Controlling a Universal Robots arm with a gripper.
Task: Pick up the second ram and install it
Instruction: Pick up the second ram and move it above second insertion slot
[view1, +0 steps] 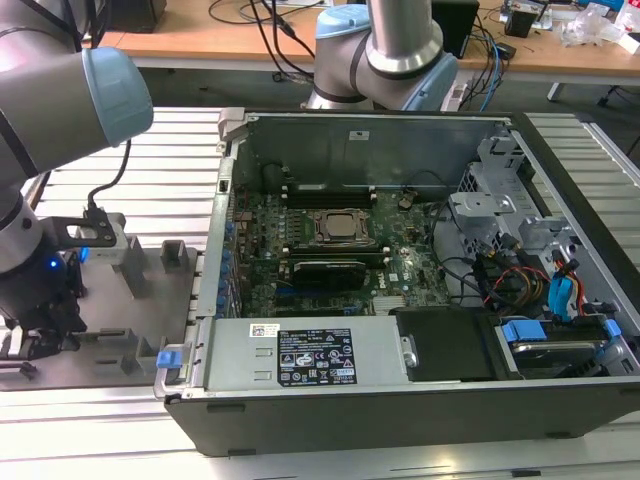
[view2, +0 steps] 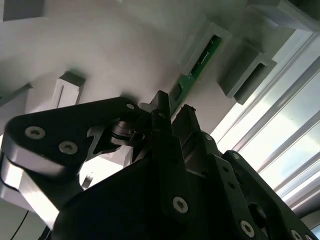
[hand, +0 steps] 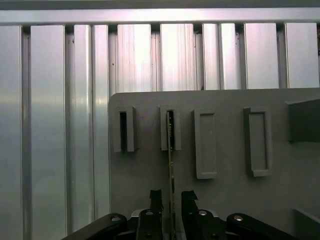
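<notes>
The second ram (hand: 171, 165) is a thin green stick standing on edge in a slot of the grey holder plate (hand: 225, 200). In the second wrist view the ram (view2: 197, 65) runs from its grey holder block down to my fingers. My gripper (hand: 171, 197) is open, with one black fingertip on each side of the stick and a small gap on both sides. In the exterior view my gripper (view1: 38, 335) hangs low over the holder plate (view1: 100, 355), at that view's left, well away from the computer case.
The open computer case (view1: 400, 400) lies at the exterior view's right, with the processor socket (view1: 338, 226) mid-board and black memory slots (view1: 325, 190) behind it. Grey holder blocks (view1: 176, 257) stand on the plate. Ribbed aluminium table (hand: 60, 125) surrounds the plate.
</notes>
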